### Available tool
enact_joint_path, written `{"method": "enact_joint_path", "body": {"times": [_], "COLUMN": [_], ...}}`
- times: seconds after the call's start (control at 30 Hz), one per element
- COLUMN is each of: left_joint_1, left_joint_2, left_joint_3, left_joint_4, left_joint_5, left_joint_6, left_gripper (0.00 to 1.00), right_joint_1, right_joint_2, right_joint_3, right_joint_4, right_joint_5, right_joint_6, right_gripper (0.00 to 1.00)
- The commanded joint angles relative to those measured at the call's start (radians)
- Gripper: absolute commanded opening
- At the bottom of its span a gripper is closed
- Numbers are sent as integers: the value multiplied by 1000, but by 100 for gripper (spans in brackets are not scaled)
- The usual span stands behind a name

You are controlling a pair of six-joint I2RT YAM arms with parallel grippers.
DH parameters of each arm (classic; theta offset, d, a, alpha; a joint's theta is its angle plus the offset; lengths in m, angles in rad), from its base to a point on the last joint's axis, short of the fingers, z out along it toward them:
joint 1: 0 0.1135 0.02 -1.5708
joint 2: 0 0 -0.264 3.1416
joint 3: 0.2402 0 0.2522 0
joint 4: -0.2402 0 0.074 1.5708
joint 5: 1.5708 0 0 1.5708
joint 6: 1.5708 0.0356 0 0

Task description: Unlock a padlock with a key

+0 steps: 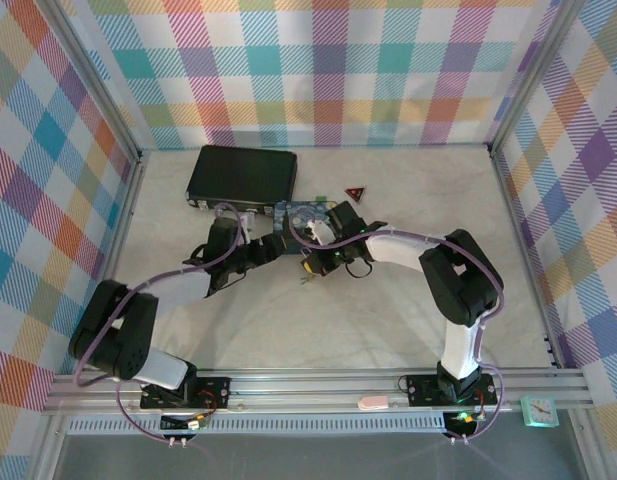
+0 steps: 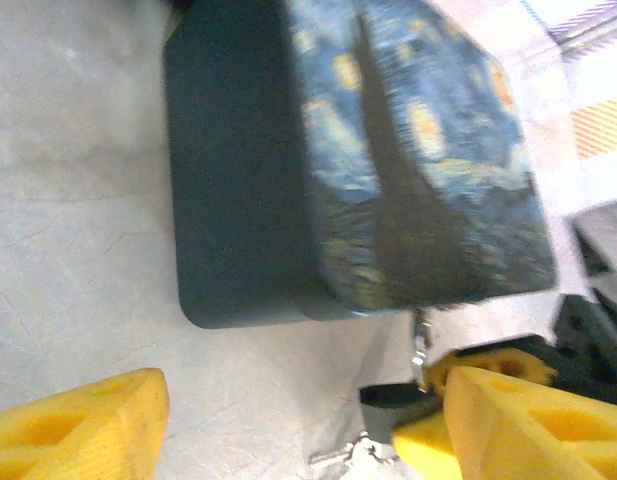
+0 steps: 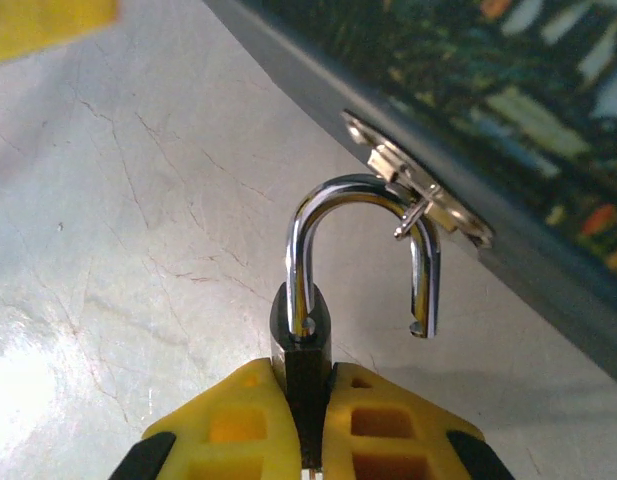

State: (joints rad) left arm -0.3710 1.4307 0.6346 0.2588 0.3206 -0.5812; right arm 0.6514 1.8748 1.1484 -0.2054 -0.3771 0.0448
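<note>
Right wrist view: the padlock (image 3: 301, 335) in close-up. Its dark body stands upright between yellow fingers, with the bright shackle arched above and its right leg out of the body, hanging free.
Shackle and hasp: the curve of the shackle passes through the small metal hasp (image 3: 420, 205) on the near wall of the painted tin (image 3: 508, 110).
Right gripper (image 3: 306, 410): jaws pressed in from both sides, pinching the padlock body.
Left wrist view: the tin's blue-and-yellow lid and dark side wall are seen whole, where the right wrist view gives only a strip. Below the tin's near corner lies a small silvery piece, apparently the key (image 2: 343, 455) — too blurred to tell whether it sits in the lock.
Left gripper (image 2: 298, 410): jaws spread wide over bare table (image 2: 78, 220), holding nothing. Its right finger is just beside the other gripper's yellow finger.
Top view: both grippers meet at the tin's near edge, mid-table. A black briefcase (image 1: 243, 175) lies just beyond the tin to the far left, and a red triangular piece (image 1: 354, 194) sits to the tin's far right, apart from it.
</note>
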Motion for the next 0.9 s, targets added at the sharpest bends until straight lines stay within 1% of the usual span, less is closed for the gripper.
{"method": "enact_joint_path", "body": {"times": [0.0, 0.1, 0.17, 0.23, 0.27, 0.33, 0.43, 0.6, 0.67, 0.87], "left_joint_1": [-6, -8, -13, -30, -44, -87, -138, -191, -196, -197], "left_joint_2": [-122, -179, -185, -171, -162, -136, -85, 24, 71, 178], "left_joint_3": [-4, -20, -51, -68, -73, -86, -102, -105, -104, -79], "left_joint_4": [-92, -97, -24, 29, 46, 94, 166, 257, 305, 411], "left_joint_5": [-7, 10, 32, 28, 11, -38, -88, -144, -146, -157], "left_joint_6": [34, -7, -74, -119, -130, -152, -186, -214, -225, -260], "left_gripper": [77, 78, 74, 68, 65, 56, 47, 42, 39, 36], "right_joint_1": [8, 8, 8, 8, 9, 8, 8, 8, 8, 8], "right_joint_2": [17, 24, 26, 26, 26, 27, 26, 25, 23, 12], "right_joint_3": [16, 10, 7, 4, 2, 1, -6, -18, -21, -30], "right_joint_4": [0, 7, 19, 31, 40, 53, 71, 106, 109, 107], "right_joint_5": [-97, -113, -122, -132, -139, -154, -168, -193, -197, -196], "right_joint_6": [47, 58, 65, 74, 78, 91, 108, 133, 136, 132], "right_gripper": [0, 0, 0, 0, 0, 0, 0, 0, 0, 0]}}
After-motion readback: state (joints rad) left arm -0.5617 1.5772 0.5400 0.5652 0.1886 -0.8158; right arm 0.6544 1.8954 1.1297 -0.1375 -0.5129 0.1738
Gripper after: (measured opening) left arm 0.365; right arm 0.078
